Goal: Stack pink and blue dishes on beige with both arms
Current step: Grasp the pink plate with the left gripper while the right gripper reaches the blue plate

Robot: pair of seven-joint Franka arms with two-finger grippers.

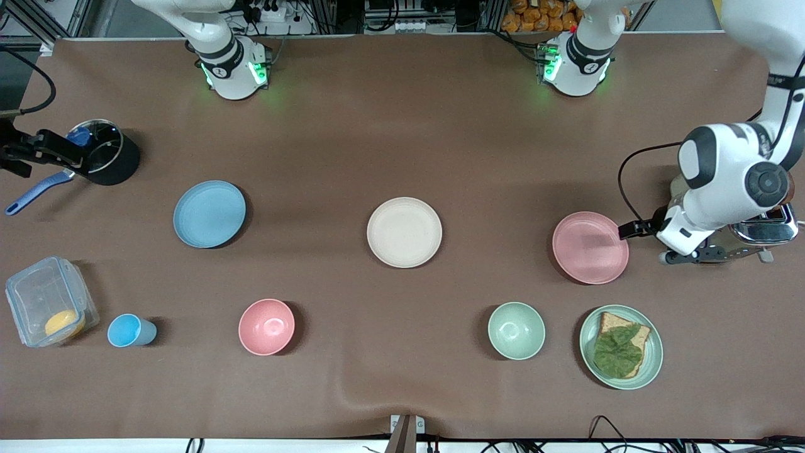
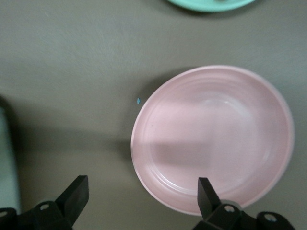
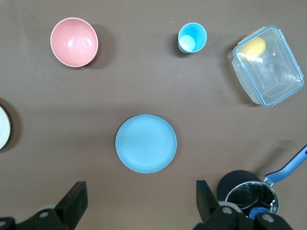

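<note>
The cream-beige plate [image 1: 404, 232] lies bare at the table's middle. The light blue plate [image 1: 209, 214] [image 3: 146, 143] lies toward the right arm's end. The pale pink plate [image 1: 590, 247] [image 2: 213, 139] lies toward the left arm's end. My left gripper [image 1: 648, 234] [image 2: 139, 189] hangs open low at the pink plate's edge. One of its fingers [image 2: 207, 191] is over the rim and the other is over bare cloth. My right gripper [image 3: 139, 191] [image 1: 61, 150] is open and high up, with the blue plate well below it; nothing is between its fingers.
A dark pot [image 1: 107, 157] with a blue handle, a clear box [image 1: 47, 308] and a small blue cup [image 1: 129, 330] stand near the right arm's end. A pink bowl [image 1: 266, 326], a green bowl [image 1: 516, 330], a green plate with a sandwich [image 1: 621, 346] and a toaster [image 1: 764, 229] are also there.
</note>
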